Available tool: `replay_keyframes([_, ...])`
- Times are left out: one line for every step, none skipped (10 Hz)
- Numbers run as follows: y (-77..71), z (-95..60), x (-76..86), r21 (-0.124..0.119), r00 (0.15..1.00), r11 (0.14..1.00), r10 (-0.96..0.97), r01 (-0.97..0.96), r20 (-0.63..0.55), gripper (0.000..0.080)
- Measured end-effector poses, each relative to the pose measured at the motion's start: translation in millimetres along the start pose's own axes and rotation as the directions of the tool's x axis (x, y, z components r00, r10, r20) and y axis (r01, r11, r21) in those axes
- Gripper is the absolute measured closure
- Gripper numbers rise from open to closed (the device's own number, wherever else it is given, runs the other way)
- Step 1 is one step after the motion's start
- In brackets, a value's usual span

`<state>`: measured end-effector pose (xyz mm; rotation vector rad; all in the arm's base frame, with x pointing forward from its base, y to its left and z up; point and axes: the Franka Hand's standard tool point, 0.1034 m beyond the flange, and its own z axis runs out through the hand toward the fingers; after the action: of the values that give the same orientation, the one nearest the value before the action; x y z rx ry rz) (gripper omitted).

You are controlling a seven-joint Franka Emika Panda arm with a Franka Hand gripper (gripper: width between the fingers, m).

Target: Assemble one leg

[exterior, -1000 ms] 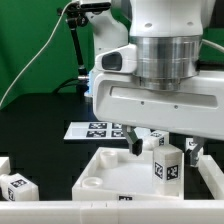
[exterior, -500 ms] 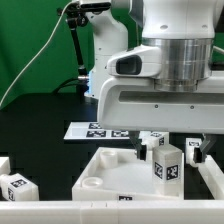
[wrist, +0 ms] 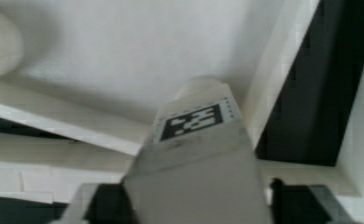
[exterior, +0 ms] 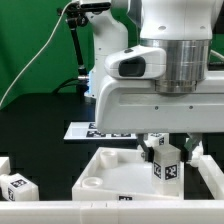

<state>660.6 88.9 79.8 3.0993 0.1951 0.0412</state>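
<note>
Fingers (exterior: 166, 152) grip my chunky white plastic tagged leg (exterior: 166, 165) over the white square panel (exterior: 115, 172); tilting could jam it.

Several legs (exterior: 167, 162) and one panel (exterior: 110, 172) show.

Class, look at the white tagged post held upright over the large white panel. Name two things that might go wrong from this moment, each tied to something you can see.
1. The short white plastic tagged leg stands between the gripper jaws over the large white square panel; if it is off the corner hole, it may jam or tilt.

2. The leg hides the panel's corner in the wrist view, so any misalignment may go unnoticed.
</note>
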Motion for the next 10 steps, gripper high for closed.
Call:
replay_keyframes([0.3,0.1,0.0,0.0,1.0,1.0,0.0,0.0,0.0,0.0517])
replay_keyframes([0.3,0.1,0.0,0.0,1.0,1.0,0.001,-0.001,0.0,0.0517])
replay_keyframes([0.4,0.1,0.0,0.0,1.0,1.0,0.023,-0.023,0.0,0.0517])
replay_keyframes([0.6,0.1,0.0,0.0,1.0,1.0,0.024,-0.024,0.0,0.0517])
replay_keyframes([0.5,0.1,0.0,0.002,0.996,0.996,0.09,-0.09,0.0,0.0517])
replay_keyframes([0.6,0.1,0.0,0.002,0.987,0.987,0.162,-0.162,0.0,0.0517])
replay_keyframes([1.8,0.2,-0.2,0.004,0.966,0.966,0.26,-0.26,0.002,0.0517])
replay_keyframes([5.2,0.6,-0.7,0.008,0.933,0.933,0.361,-0.361,0.006,0.0517])
replay_keyframes([6.5,0.8,-0.2,0.014,0.896,0.896,0.443,-0.443,0.004,0.0517])
replay_keyframes([7.0,1.0,0.6,0.018,0.844,0.844,0.536,-0.535,-0.006,0.0517])
